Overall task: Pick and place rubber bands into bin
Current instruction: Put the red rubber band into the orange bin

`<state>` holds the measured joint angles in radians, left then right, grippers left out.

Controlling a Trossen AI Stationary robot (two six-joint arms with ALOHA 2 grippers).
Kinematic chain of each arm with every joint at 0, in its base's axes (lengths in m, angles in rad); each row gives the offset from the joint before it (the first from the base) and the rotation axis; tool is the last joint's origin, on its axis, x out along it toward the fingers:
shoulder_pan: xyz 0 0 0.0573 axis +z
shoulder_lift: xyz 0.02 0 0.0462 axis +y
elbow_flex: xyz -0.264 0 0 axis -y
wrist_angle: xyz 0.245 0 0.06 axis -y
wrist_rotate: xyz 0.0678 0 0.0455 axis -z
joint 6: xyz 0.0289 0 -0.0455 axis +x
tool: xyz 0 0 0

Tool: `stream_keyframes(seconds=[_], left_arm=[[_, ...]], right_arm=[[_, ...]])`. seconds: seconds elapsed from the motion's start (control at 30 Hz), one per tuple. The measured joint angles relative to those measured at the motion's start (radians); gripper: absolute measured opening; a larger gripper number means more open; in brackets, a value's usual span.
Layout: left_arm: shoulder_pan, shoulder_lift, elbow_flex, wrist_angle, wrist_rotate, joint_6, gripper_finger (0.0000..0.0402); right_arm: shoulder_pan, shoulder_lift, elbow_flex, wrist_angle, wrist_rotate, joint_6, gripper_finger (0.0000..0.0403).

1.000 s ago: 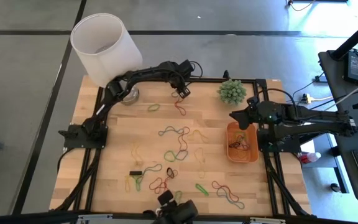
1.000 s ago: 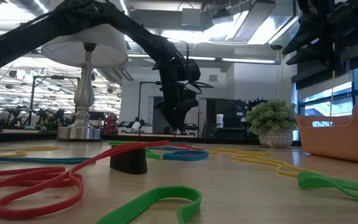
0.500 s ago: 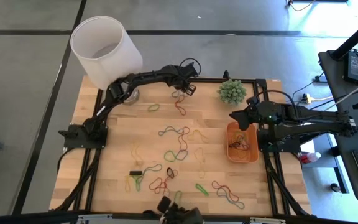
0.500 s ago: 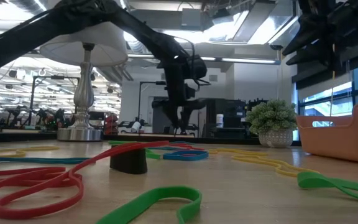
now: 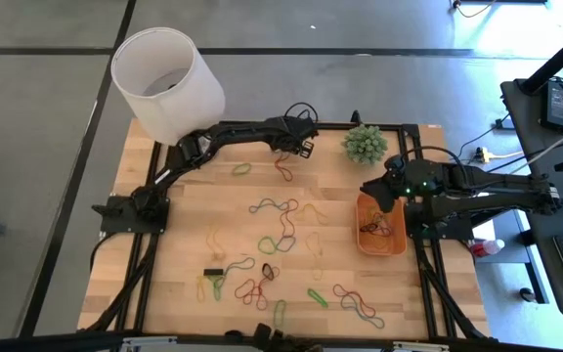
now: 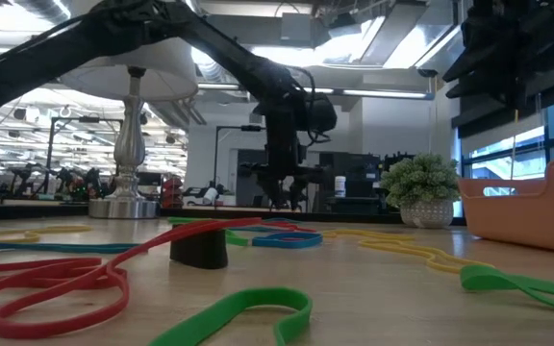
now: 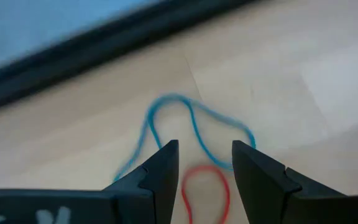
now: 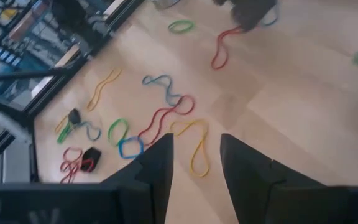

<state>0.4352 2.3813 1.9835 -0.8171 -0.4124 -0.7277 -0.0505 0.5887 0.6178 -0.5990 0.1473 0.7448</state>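
Observation:
Many rubber bands lie loose on the wooden table, among them a blue one (image 7: 191, 121) and a red one (image 7: 205, 186) near the far edge. My left gripper (image 7: 205, 149) stands open low over these two and points steeply down, with the red loop in line with the gap between its fingers; in the high view the left gripper (image 5: 305, 149) is left of the little plant. The orange bin (image 5: 380, 223) sits at the table's right edge with a few bands inside. My right gripper (image 5: 368, 185) hangs open above the bin's far end, nothing between its fingers (image 8: 160, 162).
A lamp with a white shade (image 5: 167, 68) stands at the far left corner, on its metal base (image 6: 123, 204). A small potted plant (image 5: 365, 144) stands at the far right. A small black block (image 5: 213, 271) lies among the bands near the front. Black frame rails border the table.
My left gripper has moved toward the table's right edge along the far side and sunk a little toward the blue and red bands, rolling about its own axis as it went. The bands have stayed where they were.

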Motion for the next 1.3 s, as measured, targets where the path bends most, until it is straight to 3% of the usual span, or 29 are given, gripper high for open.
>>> stream_keyframes(seconds=[0.17,0.5,1.13,1.3], left_arm=[[-0.002,-0.001,0.0,0.021,-0.045,-0.066,0.0143],[-0.014,-0.001,0.0,-0.051,-0.005,-0.213,0.0143],[0.098,0.007,0.002,-0.13,0.326,-0.272,0.0143],[0.111,0.007,0.002,-0.134,0.364,-0.281,0.0137]], right_arm=[[0.0,-0.003,0.0,-0.034,-0.028,-0.033,0.0135],[0.0,-0.033,0.0,-0.125,-0.075,-0.092,0.0135],[0.0,-0.083,0.0,-0.19,-0.119,-0.127,0.0135],[0.0,-0.083,0.0,-0.186,-0.119,-0.127,0.0135]])
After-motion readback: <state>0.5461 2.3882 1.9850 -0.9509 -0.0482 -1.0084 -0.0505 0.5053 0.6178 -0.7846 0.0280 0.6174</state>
